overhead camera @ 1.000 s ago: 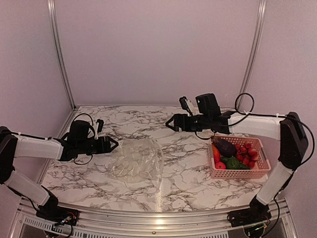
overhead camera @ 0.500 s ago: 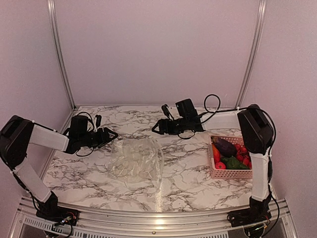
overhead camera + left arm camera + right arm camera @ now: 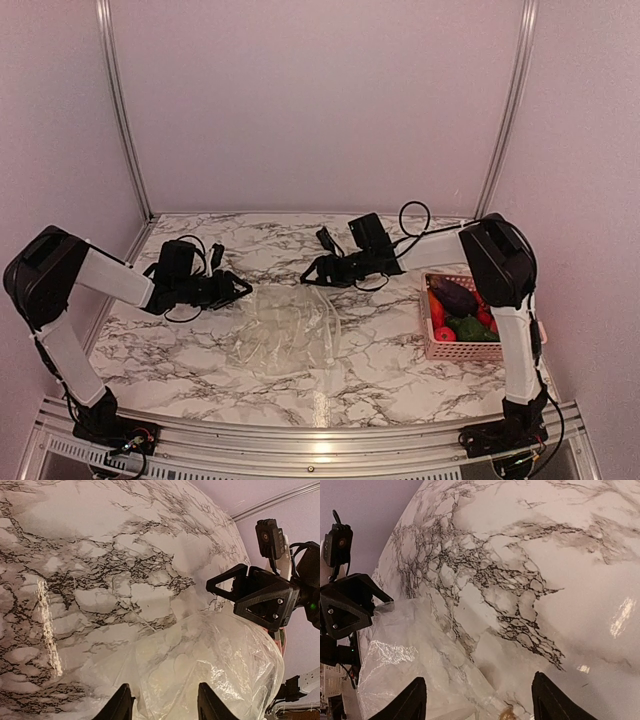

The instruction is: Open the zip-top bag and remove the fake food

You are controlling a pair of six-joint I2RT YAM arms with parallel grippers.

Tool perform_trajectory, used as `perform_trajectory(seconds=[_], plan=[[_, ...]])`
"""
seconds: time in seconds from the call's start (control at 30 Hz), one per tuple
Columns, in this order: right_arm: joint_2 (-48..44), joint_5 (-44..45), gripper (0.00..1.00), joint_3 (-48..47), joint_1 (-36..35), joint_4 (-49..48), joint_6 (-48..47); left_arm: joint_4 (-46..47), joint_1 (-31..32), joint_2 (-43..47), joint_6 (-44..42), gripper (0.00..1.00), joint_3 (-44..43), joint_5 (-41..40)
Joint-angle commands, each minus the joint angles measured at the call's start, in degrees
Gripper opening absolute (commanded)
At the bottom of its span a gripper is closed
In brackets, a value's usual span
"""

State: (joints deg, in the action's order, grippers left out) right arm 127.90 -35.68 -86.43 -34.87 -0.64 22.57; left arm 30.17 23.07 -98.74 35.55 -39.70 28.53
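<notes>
Gaping pincers [image 3: 238, 288] [image 3: 308, 270] at zip-top bag's [image 3: 285, 325] edges

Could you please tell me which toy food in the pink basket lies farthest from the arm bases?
The dark purplish piece, at the far end of the basket; the red pieces and green pepper lie nearer its front wall.

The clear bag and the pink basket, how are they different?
The zip-top bag is clear, crumpled and limp; the basket is pink, slotted and stiff-looking. The bag looks empty, while the basket holds the fake food. The bag lies mid-table; the basket sits at the right edge. Both rest on the marble table.
</notes>
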Motion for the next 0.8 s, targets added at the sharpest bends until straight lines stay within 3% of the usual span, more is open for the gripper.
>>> perform_trajectory(seconds=[0.0, 0.07, 0.2, 0.3, 0.33, 0.53, 0.77], plan=[[0.13, -4.25, 0.65, 1.25, -0.52, -1.91, -0.29, 1.01, 0.34, -0.94, -0.34, 0.42, -0.44, 0.97], [-0.74, -4.98, 0.57, 2.56, -0.47, -2.79, -0.42, 1.33, 0.39, -0.93, -0.21, 0.34, -0.12, 1.06], [-2.58, -5.92, 0.3, 4.04, -0.5, -4.3, -0.29, 1.86, 0.36, -0.63, -0.13, 0.1, 0.33, 1.17], [-3.84, -5.53, 0.04, 4.21, -0.41, -4.25, -0.54, 1.72, 0.36, 0.22, -0.27, 0.0, 0.66, 0.85], [-4.48, -5.01, 0.0, 4.29, -0.45, -4.13, -0.59, 1.59, 0.35, 0.65, -0.36, 0.0, 0.79, 0.48], [-10.08, -1.22, 0.0, 7.05, 0.58, -4.93, -1.21, -0.38, -0.28, 3.18, -2.12, 0.0, 1.81, -1.93], [-17.4, 2.91, 0.0, 16.48, 4.75, -11.84, 0.64, -1.52, -1.54, 5.75, -2.72, 0.0, 3.79, -5.74]])
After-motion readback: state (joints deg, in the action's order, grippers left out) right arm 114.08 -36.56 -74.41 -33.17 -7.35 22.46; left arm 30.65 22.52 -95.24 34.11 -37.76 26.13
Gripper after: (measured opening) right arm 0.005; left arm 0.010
